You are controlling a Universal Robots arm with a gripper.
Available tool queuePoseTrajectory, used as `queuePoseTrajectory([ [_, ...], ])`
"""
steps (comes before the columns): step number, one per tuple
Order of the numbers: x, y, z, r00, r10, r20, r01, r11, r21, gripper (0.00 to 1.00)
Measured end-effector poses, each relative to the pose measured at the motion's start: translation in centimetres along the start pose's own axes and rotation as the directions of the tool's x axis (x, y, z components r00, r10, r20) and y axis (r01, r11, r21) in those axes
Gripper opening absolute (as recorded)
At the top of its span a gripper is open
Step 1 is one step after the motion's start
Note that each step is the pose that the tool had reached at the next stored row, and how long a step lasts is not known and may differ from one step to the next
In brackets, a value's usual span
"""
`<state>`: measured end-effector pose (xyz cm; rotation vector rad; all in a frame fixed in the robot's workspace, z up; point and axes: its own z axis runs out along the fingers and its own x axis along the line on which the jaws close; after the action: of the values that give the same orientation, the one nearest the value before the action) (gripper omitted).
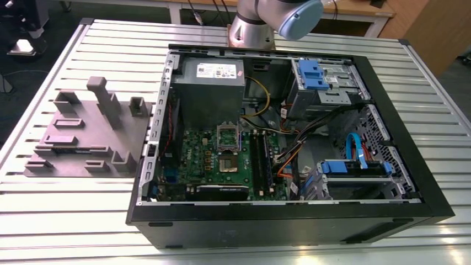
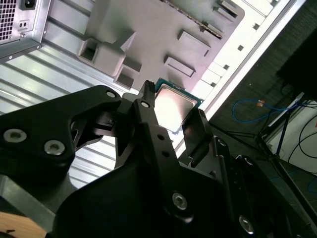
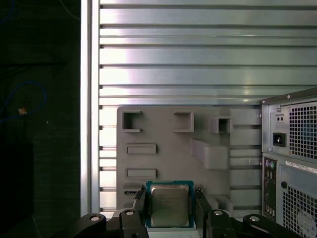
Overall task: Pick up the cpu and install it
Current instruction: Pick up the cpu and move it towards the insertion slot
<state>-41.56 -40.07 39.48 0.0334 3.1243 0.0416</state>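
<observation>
The cpu (image 3: 171,204), a flat square chip with a silver-grey top and a thin green edge, sits between the black fingers (image 3: 140,210) of my gripper (image 3: 171,208), which is shut on two of its opposite sides. In the second wrist view the cpu (image 2: 173,105) shows tilted in the same grip of the gripper (image 2: 173,113). Both wrist views look down from well above the grey plastic fixture (image 3: 173,148). In the exterior view the open computer case (image 1: 279,215) lies on the table with its green motherboard (image 1: 209,165) and the socket (image 1: 228,163) exposed.
The grey fixture (image 1: 88,132) with upright blocks stands on the slatted metal table (image 1: 74,221), on the exterior view's left of the case. Inside the case are a grey power supply (image 1: 212,74), blue drive brackets (image 1: 312,74) and loose cables (image 1: 294,149). The arm's base (image 1: 254,27) stands behind the case.
</observation>
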Motion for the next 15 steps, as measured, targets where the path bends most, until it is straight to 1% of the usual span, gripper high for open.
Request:
queuePoseTrajectory([
  [1,-0.11,0.00,0.00,1.0000,0.000,0.0000,0.000,1.0000,0.0000,0.47],
  [15,-0.38,0.01,0.01,1.0000,0.000,0.0000,0.000,1.0000,-0.0001,0.47],
])
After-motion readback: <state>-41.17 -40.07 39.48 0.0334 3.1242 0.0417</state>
